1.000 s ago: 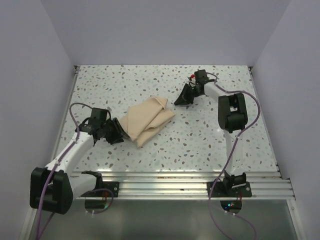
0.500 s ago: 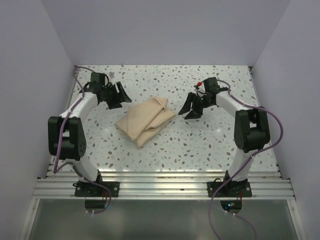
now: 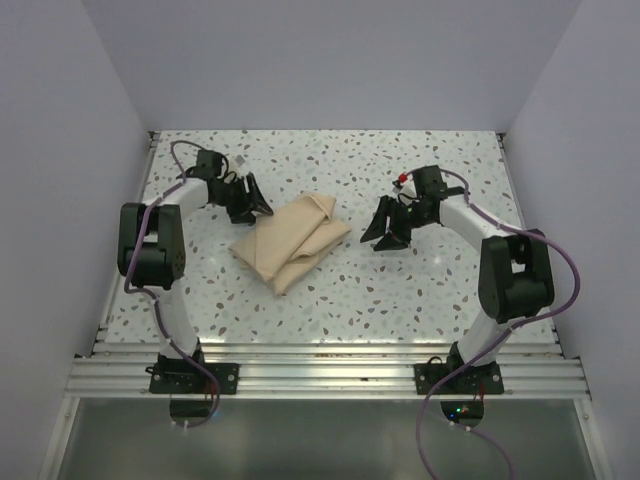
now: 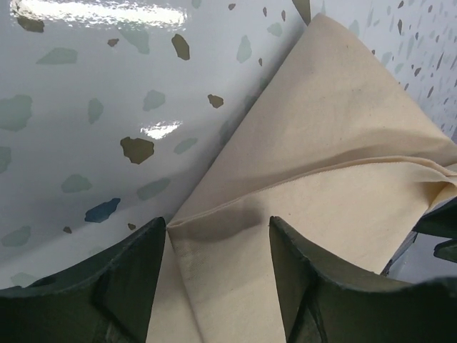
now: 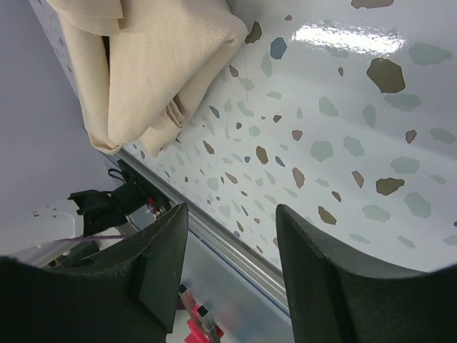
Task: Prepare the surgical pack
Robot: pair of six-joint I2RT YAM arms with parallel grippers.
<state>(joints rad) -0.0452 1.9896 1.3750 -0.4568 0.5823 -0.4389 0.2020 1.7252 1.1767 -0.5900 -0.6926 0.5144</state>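
Observation:
The surgical pack shows as a folded tan-beige fabric sheet [image 3: 292, 240] lying on the speckled tabletop, left of centre. My left gripper [image 3: 252, 203] hovers at the sheet's far left edge. In the left wrist view it [image 4: 218, 223] stands open, with a folded corner of the fabric [image 4: 335, 143] lying flat under the gap and neither finger pinching it. My right gripper [image 3: 385, 233] is a short way to the right of the sheet and clear of it. In the right wrist view it [image 5: 232, 209] is open and empty, and the folded fabric [image 5: 153, 64] sits at the upper left.
The speckled table [image 3: 430, 290] is closed in by pale walls on the left, the right and the back. An aluminium rail [image 3: 320, 358] holding both arm bases runs along the near edge.
The left arm swung from the sheet's near left side round to its far left edge. The right gripper moved nearer. Both grippers have opened.

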